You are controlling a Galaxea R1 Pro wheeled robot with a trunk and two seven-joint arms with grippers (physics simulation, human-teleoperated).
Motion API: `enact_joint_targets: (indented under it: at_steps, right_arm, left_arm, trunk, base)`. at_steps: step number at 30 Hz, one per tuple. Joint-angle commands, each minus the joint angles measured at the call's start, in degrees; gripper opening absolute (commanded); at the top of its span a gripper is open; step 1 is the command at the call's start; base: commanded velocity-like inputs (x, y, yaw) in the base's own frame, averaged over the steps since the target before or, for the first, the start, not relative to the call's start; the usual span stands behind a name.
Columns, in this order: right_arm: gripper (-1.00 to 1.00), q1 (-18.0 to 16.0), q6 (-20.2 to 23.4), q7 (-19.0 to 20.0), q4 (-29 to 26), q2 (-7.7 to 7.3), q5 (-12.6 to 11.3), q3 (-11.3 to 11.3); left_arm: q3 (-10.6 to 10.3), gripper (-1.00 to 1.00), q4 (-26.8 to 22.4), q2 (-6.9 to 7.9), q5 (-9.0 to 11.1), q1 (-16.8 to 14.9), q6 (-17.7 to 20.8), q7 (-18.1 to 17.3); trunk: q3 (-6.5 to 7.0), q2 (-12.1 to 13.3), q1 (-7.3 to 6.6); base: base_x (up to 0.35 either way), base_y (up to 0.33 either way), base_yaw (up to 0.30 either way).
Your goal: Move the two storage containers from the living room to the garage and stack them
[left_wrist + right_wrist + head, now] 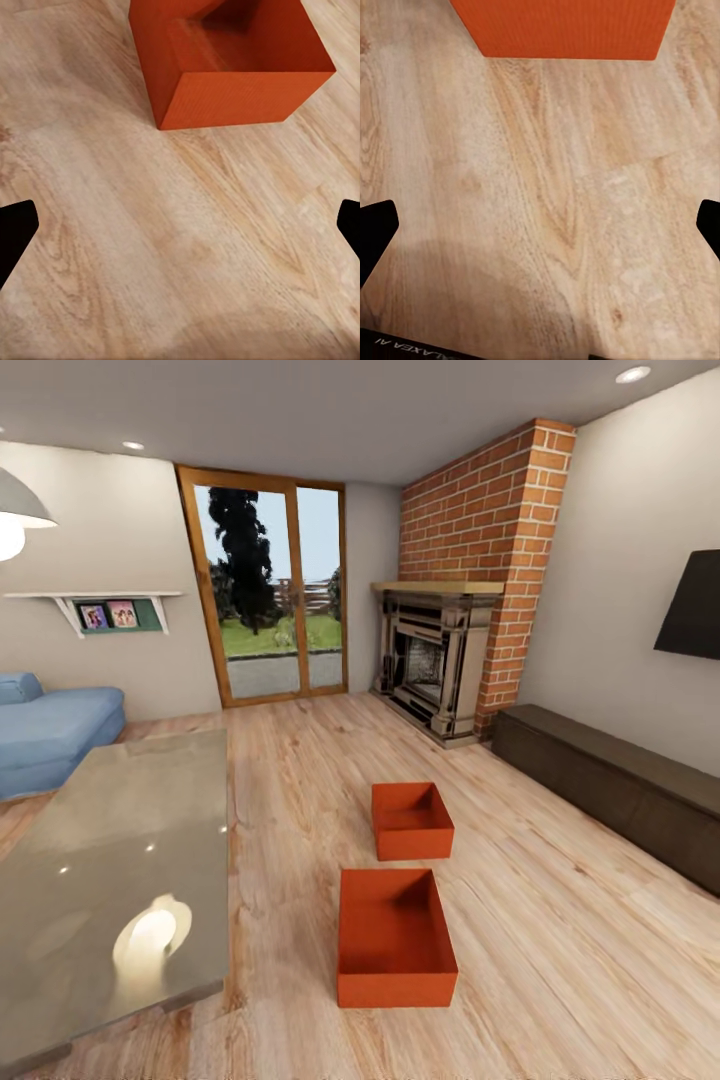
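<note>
At the left edge of the head view a blue sofa is seen, with a glass-topped table filling the lower left of the frame. Further right, at centre, the two storage containers rest on the wood-plank floor of the living room: the nearer container at lower centre and the farther container just above it, close together but apart, both upright and empty. A glazed door is seen at upper centre, a brick fireplace to its right, then a low dark bench and a wall TV at the right edge.

The task is judged to be at its opening step: neither bin has been lifted, and the garage is yet to be reached. An approach to the nearer container is called for next, with one arm lowered over a wall so that the thin rim can be pinched.

In the left wrist view a corner and two walls of a container are shown at the top of the frame, detail that is smaller in the head view. In the right wrist view one flat wall of a container is shown at the top. The left gripper is held wide open and empty over bare planks, and the right gripper likewise.
</note>
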Motion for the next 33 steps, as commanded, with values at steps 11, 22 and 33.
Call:
enact_joint_targets:
  at_steps: [11,22,33]
  right_arm:
    - [1.00,-0.02,0.01,0.23,-0.02,-0.01,-0.04,-0.05]
    - [1.00,-0.02,0.01,0.23,-0.02,-0.01,-0.04,-0.05]
    - [1.00,-0.02,0.01,0.23,-0.02,-0.01,-0.04,-0.05]
  left_arm:
    - [0.19,1.00,0.07,0.01,0.51,-0.04,0.16,-0.57]
    - [0.19,1.00,0.07,0.01,0.51,-0.04,0.17,-0.53]
    - [0.19,1.00,0.07,0.01,0.51,-0.04,0.18,-0.49]
  trunk:
    - [-0.82,-0.03,0.00]
    - [-0.92,-0.03,0.00]
    - [-0.92,-0.03,0.00]
  base:
    - [0.088,0.000,0.000]
    - [0.306,0.000,0.000]
    - [0.320,-0.124,0.000]
